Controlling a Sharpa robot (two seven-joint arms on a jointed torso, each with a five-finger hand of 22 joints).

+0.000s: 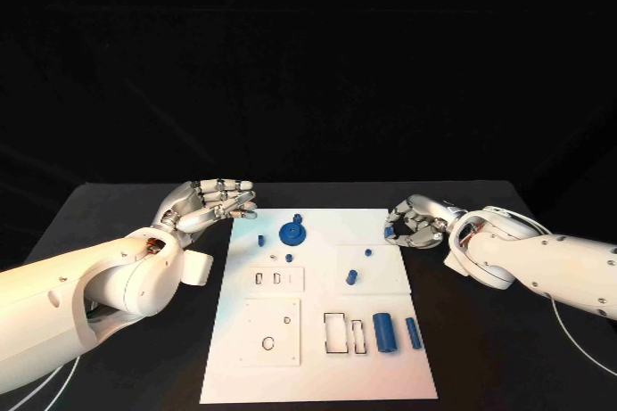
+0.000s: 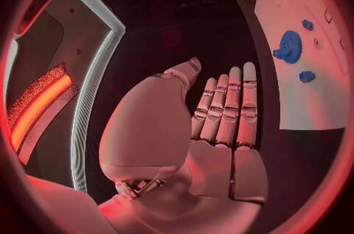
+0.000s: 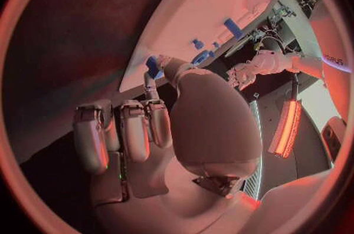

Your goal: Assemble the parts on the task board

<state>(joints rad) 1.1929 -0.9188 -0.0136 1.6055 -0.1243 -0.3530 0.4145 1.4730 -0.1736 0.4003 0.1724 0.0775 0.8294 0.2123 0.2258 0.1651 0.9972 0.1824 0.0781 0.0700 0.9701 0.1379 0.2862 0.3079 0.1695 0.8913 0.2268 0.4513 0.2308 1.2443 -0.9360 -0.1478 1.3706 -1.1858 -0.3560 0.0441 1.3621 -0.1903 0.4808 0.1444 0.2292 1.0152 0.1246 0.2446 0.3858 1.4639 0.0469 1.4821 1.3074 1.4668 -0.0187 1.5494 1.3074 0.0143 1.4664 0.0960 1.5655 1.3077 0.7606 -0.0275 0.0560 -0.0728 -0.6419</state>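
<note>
Task board point(image 1: 322, 340) between both hands

A lab test bench: black-draped table point(image 1: 116, 206) and backdrop (studio-like), white task board point(image 1: 322, 340) centred.

No text, label or number can be read anywhere in these views.

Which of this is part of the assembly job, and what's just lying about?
Job: task board; blue gear; two blue cylinders; loose small blue pieces; small blue part pinched in right robot hand.
Not the job: black table; cable.
</note>
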